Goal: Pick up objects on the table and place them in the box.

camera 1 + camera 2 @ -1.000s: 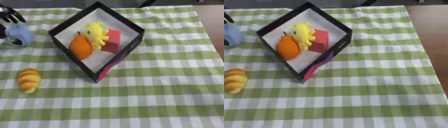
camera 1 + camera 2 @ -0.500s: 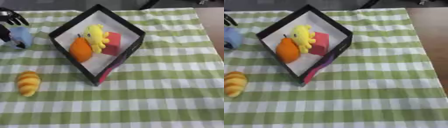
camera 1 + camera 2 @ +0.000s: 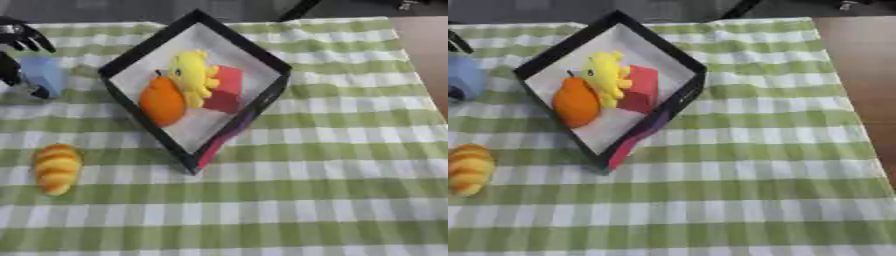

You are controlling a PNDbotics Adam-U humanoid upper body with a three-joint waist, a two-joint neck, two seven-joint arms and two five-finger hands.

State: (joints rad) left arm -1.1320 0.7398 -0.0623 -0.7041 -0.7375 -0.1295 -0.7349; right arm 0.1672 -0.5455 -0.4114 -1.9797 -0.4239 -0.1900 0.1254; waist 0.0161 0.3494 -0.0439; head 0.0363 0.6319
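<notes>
Left eye view gives me the fullest count, so I work from it. I count one black-walled square box with a white floor (image 3: 262, 75), turned so it sits like a diamond on the green-and-white checked cloth covering the bench (image 3: 332, 165). Inside it I count three things: one orange rounded fruit-like toy (image 3: 163, 101) toward the left corner, one yellow soft toy with stubby limbs (image 3: 194, 76) in the middle, touching the orange one, and one red block (image 3: 226, 90) just to its right. Part of the box's near right wall shows a pink and purple face.

Outside the box I count two things. One golden, ridged, croissant-shaped piece (image 3: 56, 168) lies alone on the cloth, to the lower left of the box and apart from it. One pale blue block-shaped object (image 3: 44, 76) sits near the left edge, left of the box.

My left hand (image 3: 21, 40) shows at the upper left edge, black, with curled fingers arched above the blue object and a dark part reaching down its left side; the hand looks open round it, though the edge cuts off much of the hand and I cannot make out every contact. I cannot tell what the blue object is, nor whether it rests on the cloth. My right hand shows in neither view. Bare brown bench top (image 3: 859, 75) runs along the right edge, beyond the cloth.
</notes>
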